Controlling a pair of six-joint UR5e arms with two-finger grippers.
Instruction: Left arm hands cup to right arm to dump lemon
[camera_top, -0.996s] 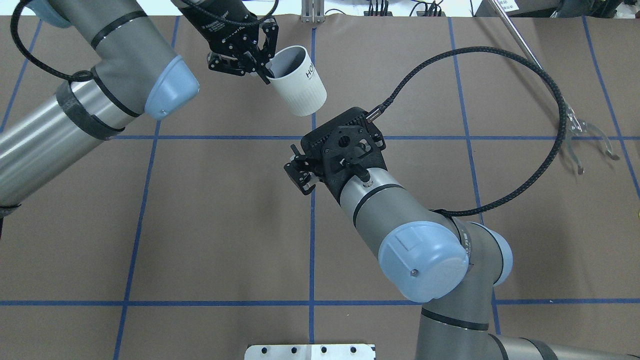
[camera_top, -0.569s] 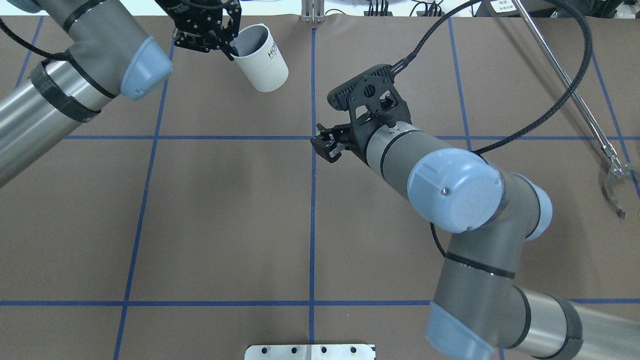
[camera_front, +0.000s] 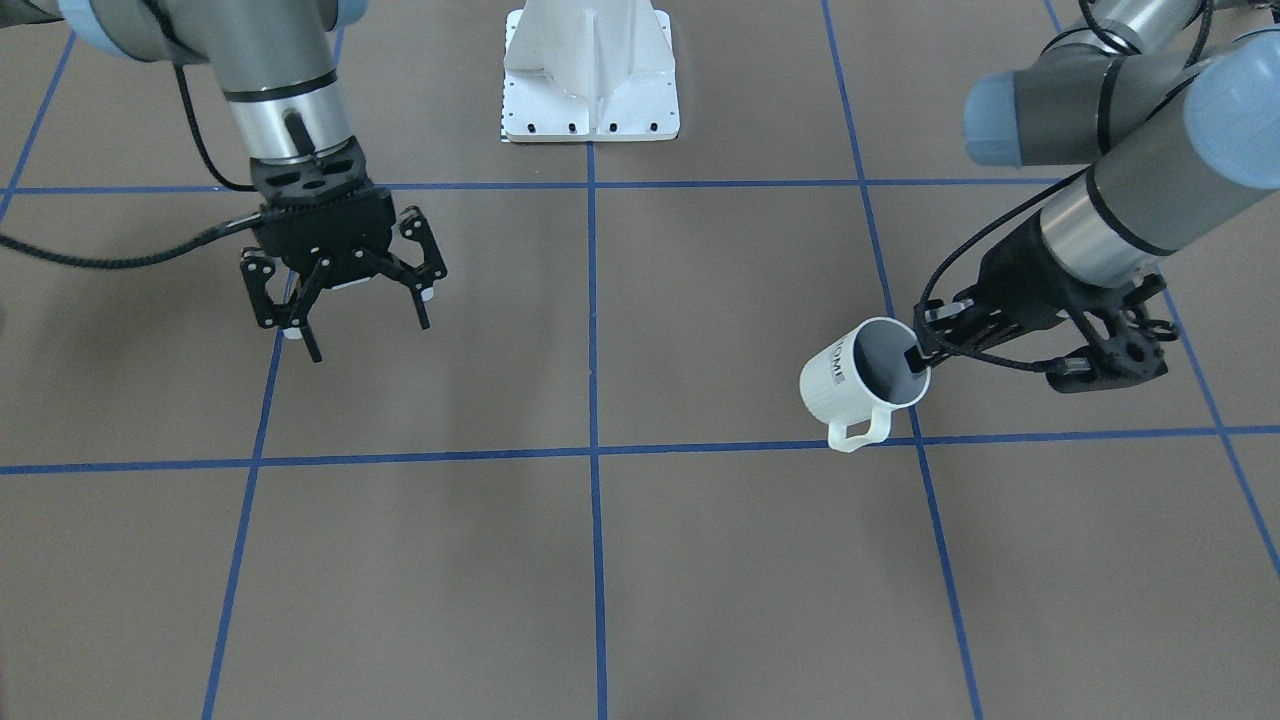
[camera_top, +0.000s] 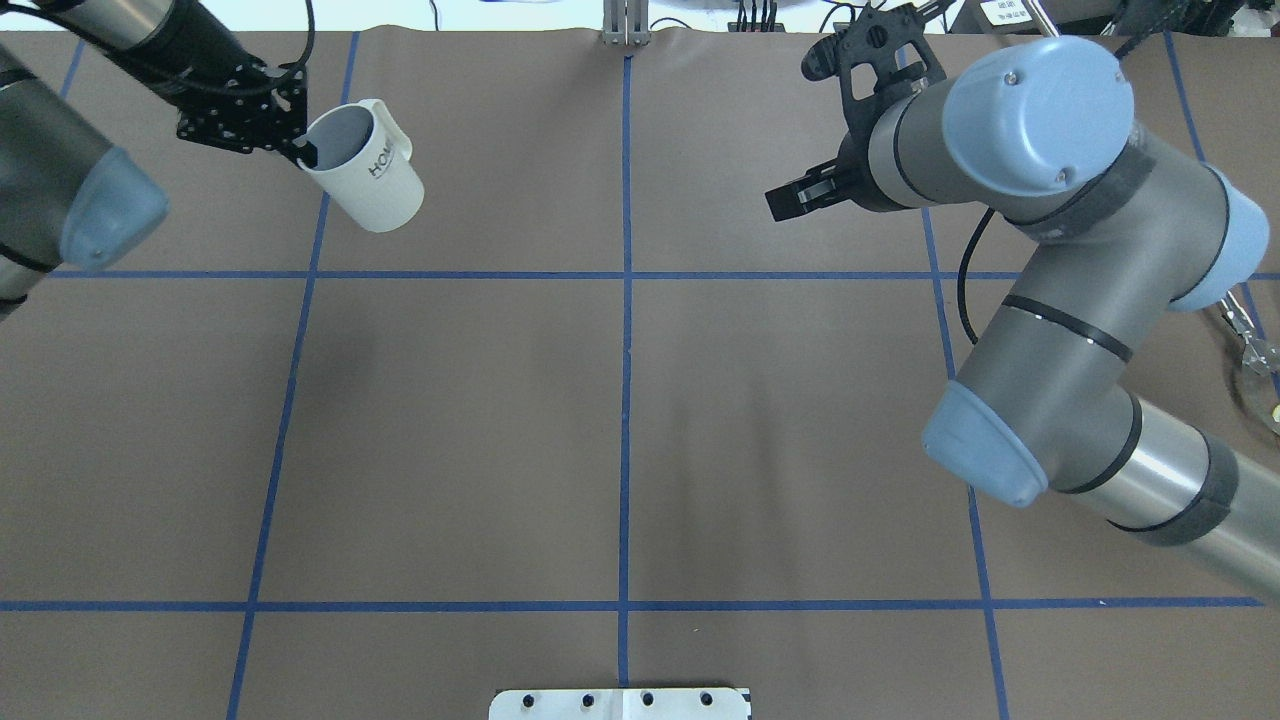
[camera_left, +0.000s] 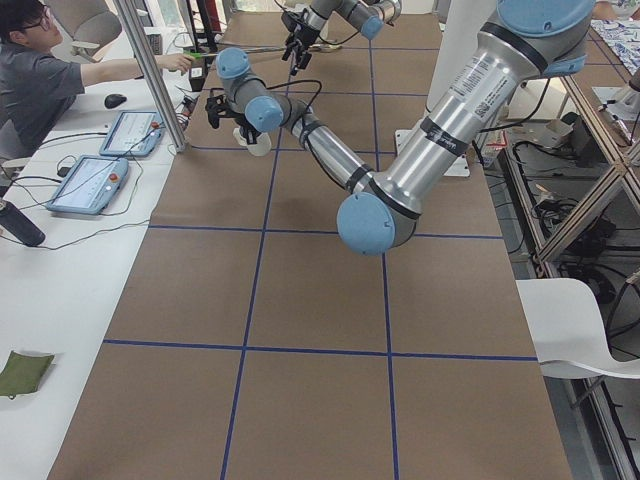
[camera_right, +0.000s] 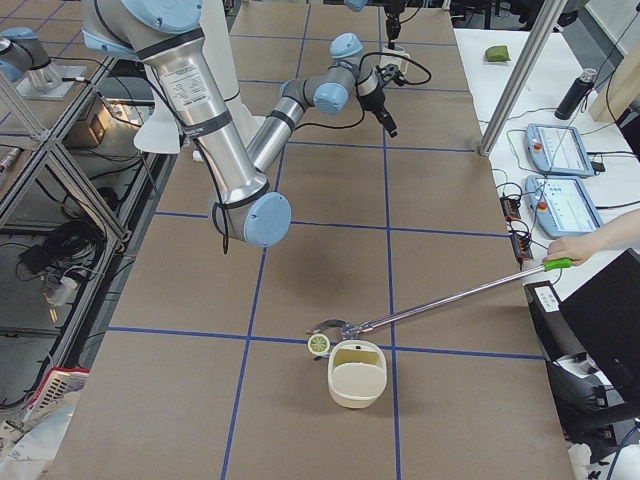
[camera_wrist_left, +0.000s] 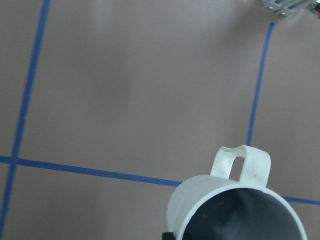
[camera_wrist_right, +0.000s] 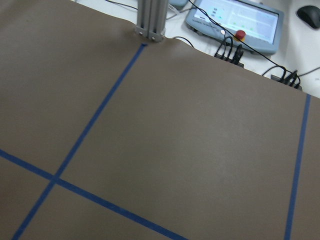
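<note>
The white cup (camera_top: 368, 180) with "HOME" lettering hangs tilted above the table at the far left, its handle on the far side. My left gripper (camera_top: 300, 150) is shut on its rim, one finger inside. It also shows in the front view, cup (camera_front: 850, 385) and left gripper (camera_front: 915, 355). The left wrist view shows the cup's grey inside (camera_wrist_left: 240, 215); no lemon shows in it. My right gripper (camera_front: 355, 320) is open and empty above the table, far from the cup; overhead it (camera_top: 795, 198) is at the far right. A lemon (camera_right: 318, 344) lies by a reacher tool's claw.
A cream container (camera_right: 356, 375) stands next to the lemon at the table's end on my right. An operator's long reacher tool (camera_right: 450, 298) stretches across there. A white base plate (camera_front: 590, 70) sits at my side. Teach pendants (camera_wrist_right: 235, 20) lie beyond the far edge.
My left gripper has carried the cup leftward, away from the centre line. My right arm has swung right and toward the far edge, so the two grippers are much farther apart.
</note>
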